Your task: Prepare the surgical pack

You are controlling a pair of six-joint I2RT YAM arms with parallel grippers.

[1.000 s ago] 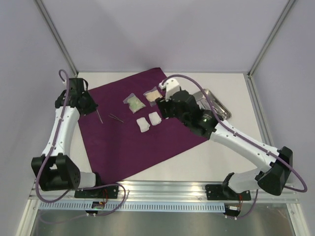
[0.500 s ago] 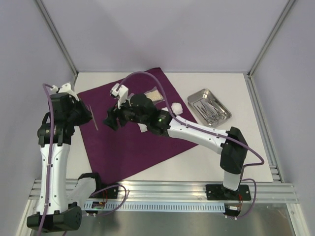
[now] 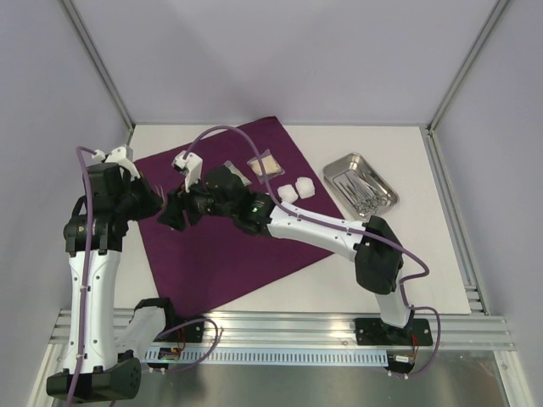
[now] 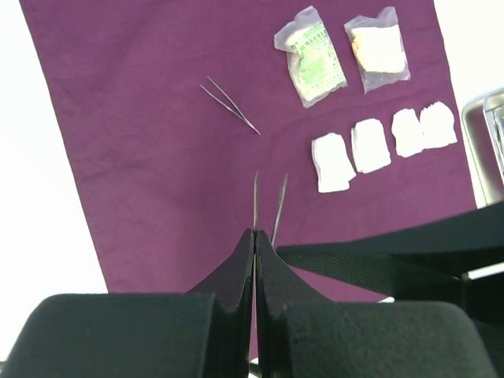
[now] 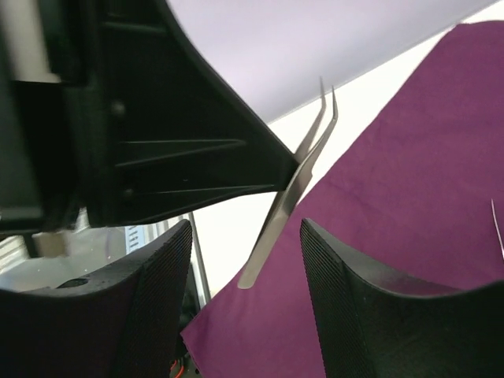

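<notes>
My left gripper point(image 4: 255, 232) is shut on a pair of steel tweezers point(image 5: 295, 189), held above the left part of the purple cloth point(image 3: 229, 254). My right gripper point(image 5: 246, 228) stands open around the tweezers' blunt end, and its fingers do not touch them. In the top view both grippers meet over the cloth's left edge, left gripper point(image 3: 155, 206) and right gripper point(image 3: 172, 216). A second pair of tweezers point(image 4: 230, 104) lies on the cloth. Two clear packets point(image 4: 311, 59) point(image 4: 378, 49) and several white gauze pads point(image 4: 370, 146) lie further right. The steel tray point(image 3: 344, 161) holds instruments.
The tray stands on the white table right of the cloth. My right arm point(image 3: 314, 227) stretches across the cloth's middle and hides one packet and some gauze from above. Metal frame posts point(image 3: 102, 72) rise at the table's back corners.
My right arm has swung left from the packets across the cloth to the left gripper. My left arm has lifted the tweezers off the cloth and pulled back a little.
</notes>
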